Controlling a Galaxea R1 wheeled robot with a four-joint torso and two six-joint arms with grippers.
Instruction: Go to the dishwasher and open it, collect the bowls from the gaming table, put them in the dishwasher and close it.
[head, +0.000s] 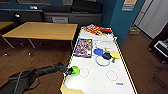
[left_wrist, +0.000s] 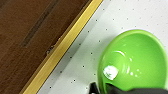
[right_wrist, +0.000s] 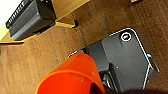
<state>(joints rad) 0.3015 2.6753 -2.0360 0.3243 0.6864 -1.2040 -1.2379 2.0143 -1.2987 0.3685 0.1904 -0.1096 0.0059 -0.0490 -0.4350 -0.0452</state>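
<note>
The gaming table (head: 100, 81) has a white top with a yellow edge, and a colourful board game (head: 83, 47) lies on it. A pale green bowl (head: 75, 70) sits at the table's near left edge. My left gripper (head: 70, 71) reaches in from the left and is shut on its rim. In the left wrist view the bowl (left_wrist: 135, 60) looms large over the white top (left_wrist: 112, 20), one dark finger outside the rim and one inside. In the right wrist view my right gripper (right_wrist: 98, 88) is shut on an orange cup (right_wrist: 72, 75) above the wooden floor.
A blue paddle (head: 99, 51), a yellow paddle (head: 115, 54) and a blue ring (head: 102, 61) lie mid-table. A yellow-topped table (head: 42, 30) stands to the left across a strip of wooden floor. A blue pillar (head: 122, 17) rises at the far right and dark furniture (head: 160, 45) at the right.
</note>
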